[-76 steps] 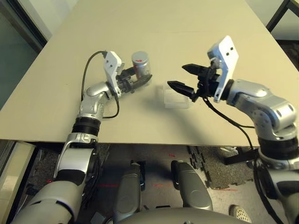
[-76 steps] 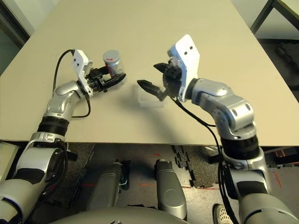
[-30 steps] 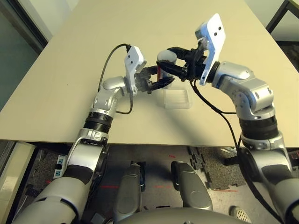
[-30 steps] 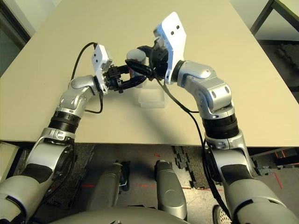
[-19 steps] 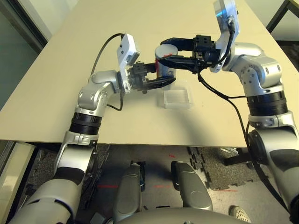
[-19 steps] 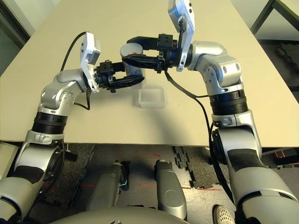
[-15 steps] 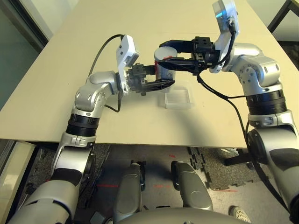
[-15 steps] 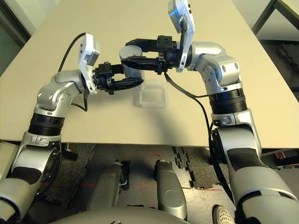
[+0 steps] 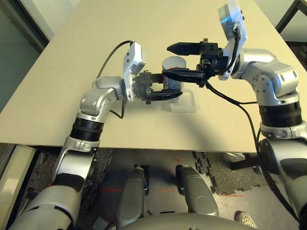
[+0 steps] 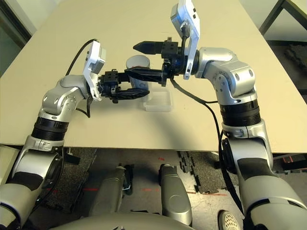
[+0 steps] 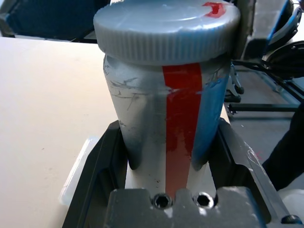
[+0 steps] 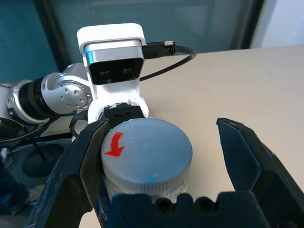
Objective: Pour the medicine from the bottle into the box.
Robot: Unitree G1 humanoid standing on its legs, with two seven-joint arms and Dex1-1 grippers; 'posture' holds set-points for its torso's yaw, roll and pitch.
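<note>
So the left end effector [image 9: 160,91] has its two black fingers clamped round the lower body of the small silvery-grey cylindrical bottle with the red stripe [image 9: 172,73]; it's holding it upright, off the beige counter [image 9: 57,76], just beside the small shallow clear plastic box [image 9: 186,103], which sits flat on the counter on the bottle's right-hand side. The round grey ribbed cap [image 12: 147,154] is on the bottle, little red arrow on top and all; so nothing's getting poured yet.

The right end effector [image 9: 176,59] is spread wide open and holding nothing; its fingers straddle the cap, one on each side. In the right wrist view one finger looks like it's pressing against the cap's edge while the other stands clear; hard to be sure it's really touching.

My read: this is the uncapping step, partway through, the right fingers having closed round the cap and let go again. Next move needs the right fingers to close squarely on the ribbed rim and twist while the left keeps the body from spinning; then the cap has to come away before the bottle can tip over the box. Can't see the medicine; presumably it's inside.
</note>
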